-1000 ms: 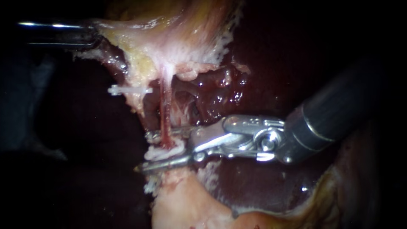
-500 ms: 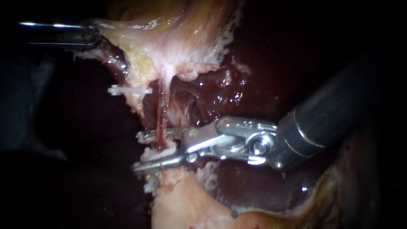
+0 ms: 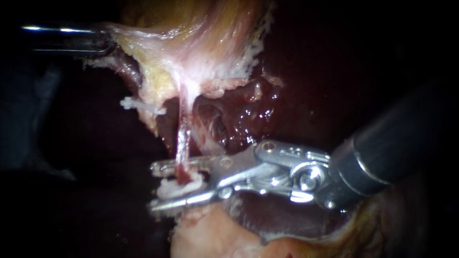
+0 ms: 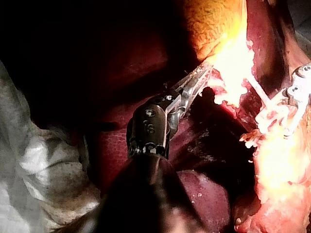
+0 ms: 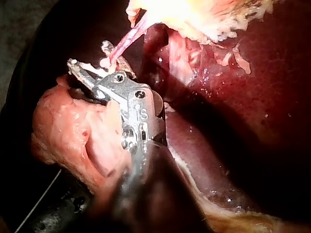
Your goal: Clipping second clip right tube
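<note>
Positioning the second clip, I have my right instrument (image 3: 154,187) with jaws apart, straddling the right tube (image 3: 182,138) low down, my left instrument (image 3: 98,42) clamped on tissue (image 3: 143,38) above; next, probably a square squeeze.

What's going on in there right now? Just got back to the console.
The left instrument has its end effector shut on the pale tissue and holds it stretched. The right instrument has its end effector around the lower end of the thin tube, jaws apart, with a white clip lying between them, not yet closed. One other clip sits on the tissue beside the tube, higher up.
</note>
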Motion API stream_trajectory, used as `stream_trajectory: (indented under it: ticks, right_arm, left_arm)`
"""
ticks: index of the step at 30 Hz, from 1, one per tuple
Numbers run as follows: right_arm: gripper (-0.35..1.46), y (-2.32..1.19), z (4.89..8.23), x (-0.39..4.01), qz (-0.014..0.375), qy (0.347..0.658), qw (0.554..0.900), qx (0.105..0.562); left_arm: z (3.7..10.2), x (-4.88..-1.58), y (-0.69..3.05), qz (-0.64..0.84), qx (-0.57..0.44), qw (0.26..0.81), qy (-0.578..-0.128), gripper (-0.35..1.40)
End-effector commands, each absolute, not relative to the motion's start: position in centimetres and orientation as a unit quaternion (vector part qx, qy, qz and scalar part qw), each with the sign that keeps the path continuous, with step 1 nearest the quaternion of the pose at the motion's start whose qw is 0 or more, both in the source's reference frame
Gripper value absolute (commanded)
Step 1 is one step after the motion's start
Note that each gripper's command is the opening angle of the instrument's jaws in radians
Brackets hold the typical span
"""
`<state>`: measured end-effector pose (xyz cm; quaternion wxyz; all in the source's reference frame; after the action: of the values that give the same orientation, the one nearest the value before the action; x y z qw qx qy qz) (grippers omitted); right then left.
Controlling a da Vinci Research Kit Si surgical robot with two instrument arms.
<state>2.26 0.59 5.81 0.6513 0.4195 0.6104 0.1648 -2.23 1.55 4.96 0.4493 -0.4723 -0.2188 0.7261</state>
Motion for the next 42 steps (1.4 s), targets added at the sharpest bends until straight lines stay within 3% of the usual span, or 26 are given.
stream_trajectory:
  ticks: [1,11,21,33,36,42]
  right_arm:
    - [0.45,0.59,5.80,2.26,0.164,0.611,0.652,0.418]
    - [0.40,0.61,5.85,2.25,0.165,0.611,0.652,0.417]
    - [0.23,0.66,5.91,2.23,0.170,0.611,0.654,0.412]
    - [-0.13,0.70,5.99,2.16,0.182,0.608,0.652,0.414]
    - [-0.35,0.70,6.00,2.13,0.194,0.600,0.649,0.425]
    - [-0.35,0.70,6.02,2.09,0.200,0.592,0.650,0.433]
  left_arm:
    - [4.96,-2.23,1.56,0.726,-0.473,0.449,-0.219,-0.35]
    - [4.96,-2.23,1.56,0.726,-0.473,0.449,-0.219,-0.35]
    - [4.96,-2.23,1.56,0.726,-0.473,0.449,-0.219,-0.35]
    - [4.96,-2.23,1.55,0.726,-0.473,0.449,-0.219,-0.35]
    - [4.96,-2.23,1.55,0.726,-0.473,0.449,-0.219,-0.35]
    - [4.96,-2.22,1.55,0.726,-0.473,0.449,-0.220,-0.35]
